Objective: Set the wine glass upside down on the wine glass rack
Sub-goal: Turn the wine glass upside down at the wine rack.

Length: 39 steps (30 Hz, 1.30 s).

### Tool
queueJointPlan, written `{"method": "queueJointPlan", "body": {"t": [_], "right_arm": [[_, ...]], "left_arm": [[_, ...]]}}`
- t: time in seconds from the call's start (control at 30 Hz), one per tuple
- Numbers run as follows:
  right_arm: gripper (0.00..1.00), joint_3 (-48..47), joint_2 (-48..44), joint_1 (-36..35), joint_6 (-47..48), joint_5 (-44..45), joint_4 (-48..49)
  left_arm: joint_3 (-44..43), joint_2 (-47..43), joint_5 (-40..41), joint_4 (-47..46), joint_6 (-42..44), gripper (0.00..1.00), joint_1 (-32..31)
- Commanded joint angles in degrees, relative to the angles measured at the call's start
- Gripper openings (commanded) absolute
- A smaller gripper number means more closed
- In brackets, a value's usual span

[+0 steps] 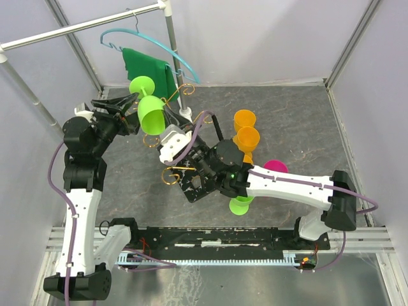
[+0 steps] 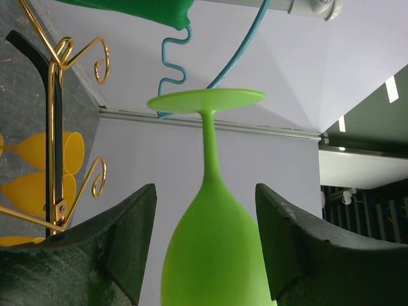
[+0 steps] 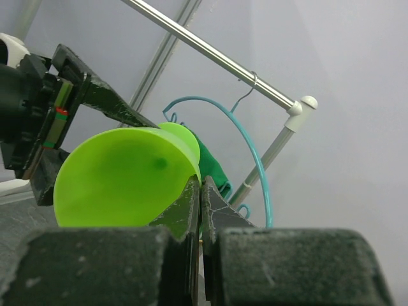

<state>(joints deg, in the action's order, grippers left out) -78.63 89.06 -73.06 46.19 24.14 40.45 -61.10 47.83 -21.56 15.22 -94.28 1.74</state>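
A lime green wine glass [image 1: 152, 115] hangs in the air above the table's far left, foot toward the back. My left gripper [image 1: 135, 102] is open around its bowl [image 2: 210, 255], with gaps showing beside both fingertips in the left wrist view. My right gripper [image 1: 163, 131] is shut on the bowl's rim [image 3: 121, 178], which runs in between its fingertips [image 3: 201, 180]. The wine glass rack [image 1: 194, 185] stands just right of the glass on its black marbled base. Its gold scroll arms [image 2: 57, 127] are close to the right of the glass.
Three orange glasses [image 1: 246, 131] are on the rack's right side. A pink glass [image 1: 275, 167] and another green glass [image 1: 241, 205] sit near my right arm. A white clothes rail [image 1: 83, 25] with a teal hanger [image 1: 159, 48] and green cloth [image 1: 150, 70] stands behind.
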Motion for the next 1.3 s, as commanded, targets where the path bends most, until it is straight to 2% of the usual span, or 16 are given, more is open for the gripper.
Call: {"method": "queueJointPlan", "body": {"t": [0.0,0.57,0.67,0.93,1.03,1.13,1.17,1.27], "right_arm": [[0.01,-3.1,1.4,-1.0,-1.0,-1.1,3.5],[0.01,-2.5,2.7,-3.3,-1.8,-2.4,5.6],[0.01,-2.5,2.8,-3.3,-1.4,-1.9,5.5],[0.01,-2.3,3.3,-3.3,-0.3,-0.1,5.3],[0.01,-2.0,3.2,-3.3,-0.6,-0.2,5.0],[0.01,-1.9,3.3,-3.2,-0.6,-0.1,5.0],[0.01,-1.8,3.2,-3.3,-0.5,-0.1,5.0],[0.01,-1.9,3.1,-3.3,-0.2,0.1,5.4]], "left_arm": [[0.0,-0.5,-2.2,-4.1,-1.4,0.69,-0.1],[2.8,-1.0,-3.3,-6.8,-2.8,0.58,-0.1],[3.3,-1.0,-3.4,-7.8,-2.8,0.52,-0.1],[4.6,-0.8,-4.0,-10.9,-2.8,0.21,-0.2],[5.5,-0.5,-4.6,-13.0,-2.8,0.15,-0.1],[6.0,-0.1,-5.4,-14.2,-4.5,0.15,-0.1],[5.9,0.0,-5.5,-14.2,-4.5,0.2,-0.1],[5.9,0.1,-6.1,-14.2,-4.8,0.43,-0.1]]}}
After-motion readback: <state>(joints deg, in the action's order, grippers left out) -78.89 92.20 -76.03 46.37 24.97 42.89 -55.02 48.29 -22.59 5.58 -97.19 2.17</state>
